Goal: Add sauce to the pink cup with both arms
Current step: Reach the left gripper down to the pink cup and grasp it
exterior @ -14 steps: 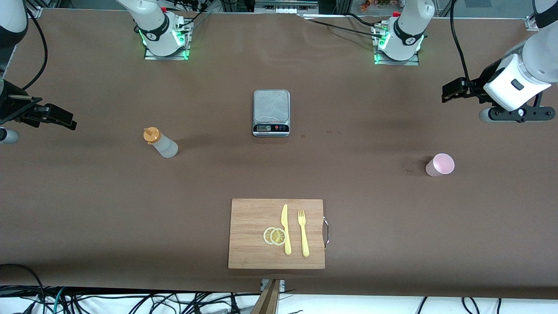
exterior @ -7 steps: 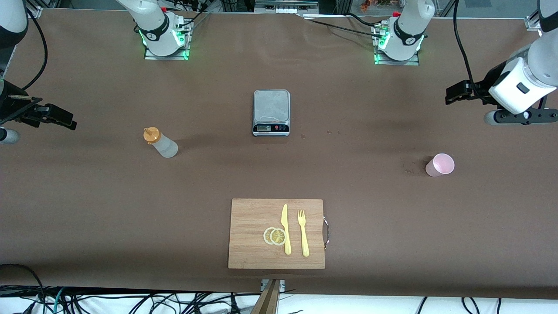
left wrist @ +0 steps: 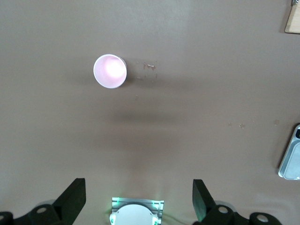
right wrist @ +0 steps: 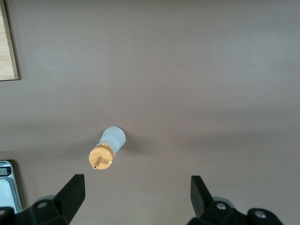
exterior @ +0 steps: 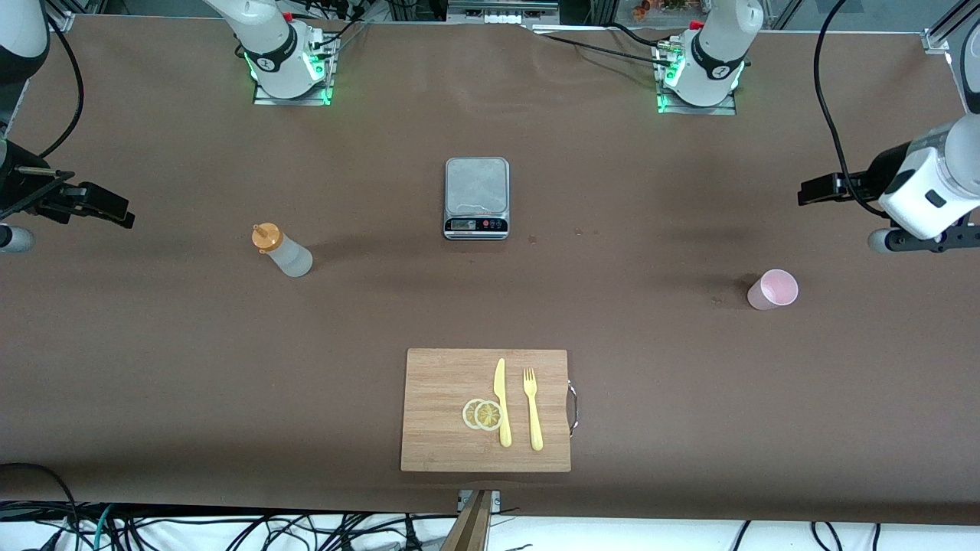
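The sauce (exterior: 282,251) and pink cup (exterior: 773,289) stand untouched; left end effector (exterior: 815,189) and right end effector (exterior: 103,207) gape wide, empty.

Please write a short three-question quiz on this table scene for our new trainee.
1. True or false: the small pale pink plastic cup stands on the steel-topped kitchen scale.
2. Which item stands toward the right arm's end of the table: A) the translucent squeeze bottle with the orange cap, B) the wooden cutting board?
3. Fill in: the left gripper and the right gripper both stand ____.

Key: 1 false; 2 A; 3 open.
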Tool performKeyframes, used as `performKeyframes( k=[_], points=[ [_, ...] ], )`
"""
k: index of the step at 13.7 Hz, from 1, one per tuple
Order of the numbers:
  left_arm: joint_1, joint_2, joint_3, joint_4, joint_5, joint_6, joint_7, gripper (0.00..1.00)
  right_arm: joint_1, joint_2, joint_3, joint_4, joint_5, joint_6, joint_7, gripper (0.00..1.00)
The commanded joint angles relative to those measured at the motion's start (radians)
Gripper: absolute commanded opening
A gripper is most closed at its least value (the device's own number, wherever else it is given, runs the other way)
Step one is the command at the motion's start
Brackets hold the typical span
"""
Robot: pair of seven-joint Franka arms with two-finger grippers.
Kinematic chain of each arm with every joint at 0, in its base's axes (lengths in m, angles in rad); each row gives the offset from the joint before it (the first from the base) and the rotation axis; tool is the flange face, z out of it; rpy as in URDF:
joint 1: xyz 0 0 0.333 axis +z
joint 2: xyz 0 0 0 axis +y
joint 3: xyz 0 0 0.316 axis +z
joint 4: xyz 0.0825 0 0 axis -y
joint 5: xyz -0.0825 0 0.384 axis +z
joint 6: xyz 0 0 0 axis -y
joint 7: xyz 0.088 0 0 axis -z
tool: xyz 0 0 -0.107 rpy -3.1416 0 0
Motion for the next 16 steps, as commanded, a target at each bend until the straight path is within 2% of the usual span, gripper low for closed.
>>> performKeyframes(
  k=[1, 3, 7, 11, 16],
  points=[
    [0.055, 0.072, -0.001, 0.026, 0.006, 0.067, 0.085, 1.00, -0.002, -0.007, -0.001, -0.006, 0.014, 0.005, -0.015, 1.00],
    [0.093, 0.126, -0.003, 0.026, 0.006, 0.118, 0.144, 1.00, -0.002, -0.008, -0.001, -0.006, 0.014, 0.005, -0.015, 1.00],
    [0.102, 0.200, -0.001, 0.026, 0.009, 0.184, 0.162, 1.00, -0.002, -0.007, -0.001, -0.006, 0.014, 0.005, -0.015, 1.00],
    [0.112, 0.284, -0.003, 0.001, 0.052, 0.319, 0.201, 1.00, -0.002, -0.007, -0.001, -0.006, 0.014, 0.005, -0.015, 1.00],
    [0.122, 0.277, 0.019, -0.195, 0.055, 0.555, 0.223, 1.00, -0.002, -0.007, -0.001, -0.006, 0.014, 0.005, -0.015, 1.00]
  ],
)
